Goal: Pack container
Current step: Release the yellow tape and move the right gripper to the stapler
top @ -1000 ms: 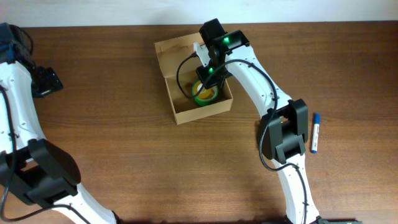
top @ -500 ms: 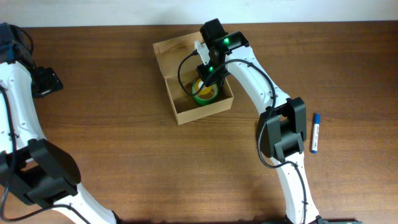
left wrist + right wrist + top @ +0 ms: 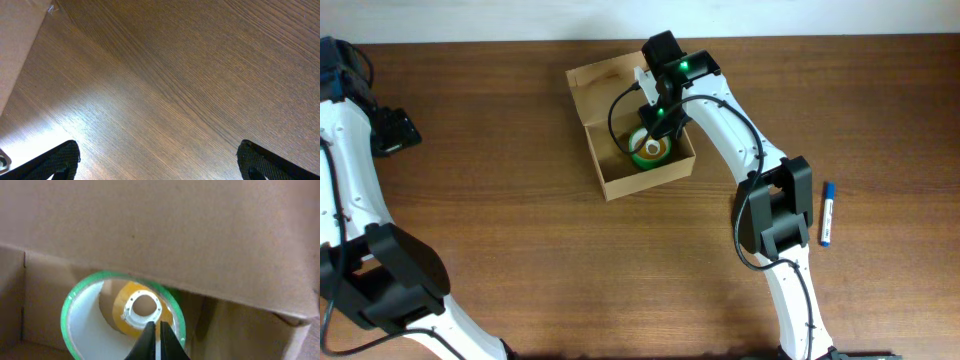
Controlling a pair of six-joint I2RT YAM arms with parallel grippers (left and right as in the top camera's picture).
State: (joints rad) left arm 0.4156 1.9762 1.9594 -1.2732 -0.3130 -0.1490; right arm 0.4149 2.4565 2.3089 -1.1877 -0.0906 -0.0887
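The tan cardboard container (image 3: 645, 182) stands at the table's back middle, its flap lid open to the back left. A green tape roll (image 3: 640, 158) lies inside it, with a smaller yellow roll (image 3: 653, 149) on a white core nested in its hole. My right gripper (image 3: 658, 125) hovers over the box's right side. In the right wrist view its fingers (image 3: 155, 330) are shut together just above the yellow roll (image 3: 120, 311) and green roll (image 3: 70, 310), in front of the box wall (image 3: 175, 240). My left gripper (image 3: 405, 130) is far left, open (image 3: 157, 162) over bare wood.
A blue and white marker (image 3: 827, 213) lies on the table at the right, beside the right arm's base. A pale surface past the table edge (image 3: 15, 55) shows at the left of the left wrist view.
The yellow roll with its white core now shows plainly inside the green roll. The right gripper has shifted slightly. The left arm has not moved.
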